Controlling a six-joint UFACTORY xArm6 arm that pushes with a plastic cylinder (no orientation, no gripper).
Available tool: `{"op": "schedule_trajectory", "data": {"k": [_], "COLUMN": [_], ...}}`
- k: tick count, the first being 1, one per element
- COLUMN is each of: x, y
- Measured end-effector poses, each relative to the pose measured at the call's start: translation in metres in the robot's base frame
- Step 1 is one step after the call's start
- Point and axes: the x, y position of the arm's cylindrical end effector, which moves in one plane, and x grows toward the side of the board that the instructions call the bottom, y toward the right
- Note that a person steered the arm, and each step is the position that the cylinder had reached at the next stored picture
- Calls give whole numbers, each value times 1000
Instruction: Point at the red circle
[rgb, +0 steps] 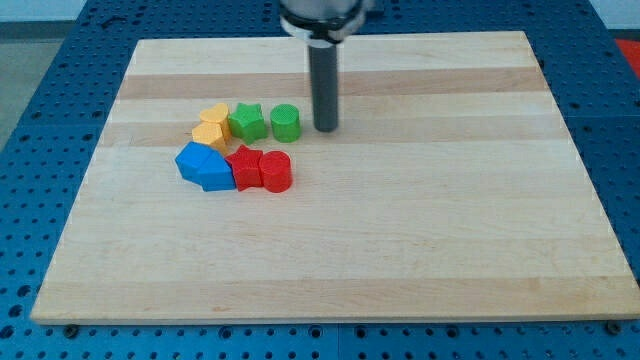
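The red circle (276, 171) stands on the wooden board (400, 250), left of centre, touching a red star-like block (245, 166) on its left. My tip (326, 128) rests on the board up and to the right of the red circle, apart from it. The tip is just right of a green circle (286, 122), with a small gap between them. A green star (248, 122) sits left of the green circle. Two yellow blocks (210, 127) lie further left. One of two blue blocks (204, 165) touches the red star's left side.
The board lies on a blue perforated table (60, 110). The arm's dark rod (325, 80) comes down from the view's top centre.
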Motion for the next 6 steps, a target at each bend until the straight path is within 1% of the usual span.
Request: {"op": "schedule_trajectory", "data": {"k": [1, 2, 3, 4, 6], "x": [43, 107, 126, 125, 117], "y": [30, 7, -46, -85, -89]}}
